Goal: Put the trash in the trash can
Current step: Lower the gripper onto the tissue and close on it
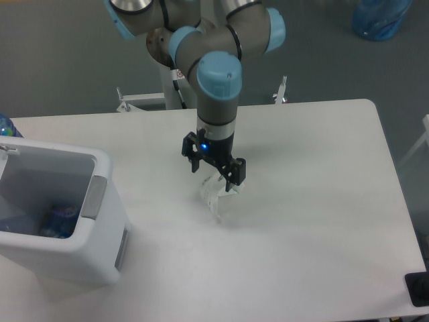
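cup: lay on its side on the counter [322, 221], near the middle, a small clear thing with white markings [216, 193].
hand: pointed straight down, fingers apart, over the cup; nothing was clamped between them yet.
cup from hand: directly beneath, with most of it in view below the fingers; whether the fingertips touched it could not be told.
long axis: seemed to run from the hand down toward the near edge, leaning slightly right, so the open fingers stood roughly across it.
bin: stood at the left edge of the counter, well apart from the cup, mouth open upward [100, 231].
bottle: something with blue on it lay at the bottom of the bin, likely the bottle [59, 218].
judgement: lowering toward the cup looked like the step in hand; the carry after that would run leftward to the bin.
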{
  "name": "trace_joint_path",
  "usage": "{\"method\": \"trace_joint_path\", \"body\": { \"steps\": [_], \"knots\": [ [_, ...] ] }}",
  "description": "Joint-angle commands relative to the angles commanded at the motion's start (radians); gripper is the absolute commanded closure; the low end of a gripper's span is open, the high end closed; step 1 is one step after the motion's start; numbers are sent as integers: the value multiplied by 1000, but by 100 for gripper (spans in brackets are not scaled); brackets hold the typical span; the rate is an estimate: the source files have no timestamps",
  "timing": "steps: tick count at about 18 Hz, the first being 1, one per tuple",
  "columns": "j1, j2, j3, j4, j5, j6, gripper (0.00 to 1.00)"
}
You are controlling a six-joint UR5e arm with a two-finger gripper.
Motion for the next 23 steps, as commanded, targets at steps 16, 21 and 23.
{"method": "trace_joint_path", "body": {
  "steps": [16,21,23],
  "knots": [
    [-41,-88,-15,-6,14,-6,87],
    [-41,-52,-11,-23,25,-11,100],
    [-40,-19,-11,-32,21,-14,100]
  ]
}}
